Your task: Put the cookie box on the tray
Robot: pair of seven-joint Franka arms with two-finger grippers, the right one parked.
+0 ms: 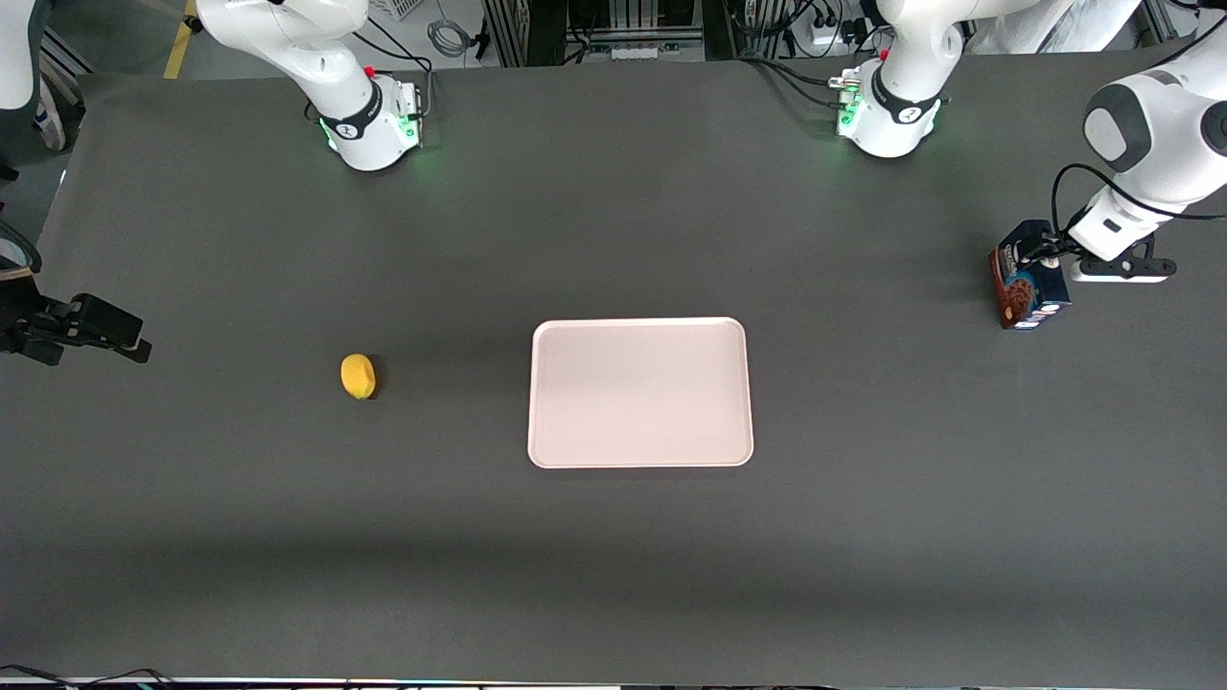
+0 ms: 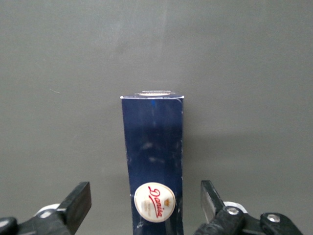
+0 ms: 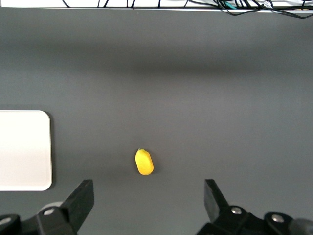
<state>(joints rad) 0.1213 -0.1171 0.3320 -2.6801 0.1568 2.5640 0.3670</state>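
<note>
My end effector (image 2: pixel 145 203) sits wide open around the cookie box (image 2: pixel 154 161); I'd centre it and squeeze squarely before heading to the tray (image 1: pixel 640 393).

A dark grey mat (image 1: pixel 613 537) covers the whole table. Above the mat's upper edge, cables (image 1: pixel 451 38) and metal frame legs (image 1: pixel 498 29) stand on a pale floor.

The cookie box (image 1: pixel 1028 278) is coloured dark navy blue, with a brown cookie picture and a white round logo with red writing. Above the box, a black gripper (image 2: pixel 145 203) on a white arm is seen. The tray (image 1: pixel 640 331) is coloured pale pinkish white. Near the tray, a yellow lump (image 1: pixel 358 376) is seen on the dark grey table (image 1: pixel 613 556).
</note>
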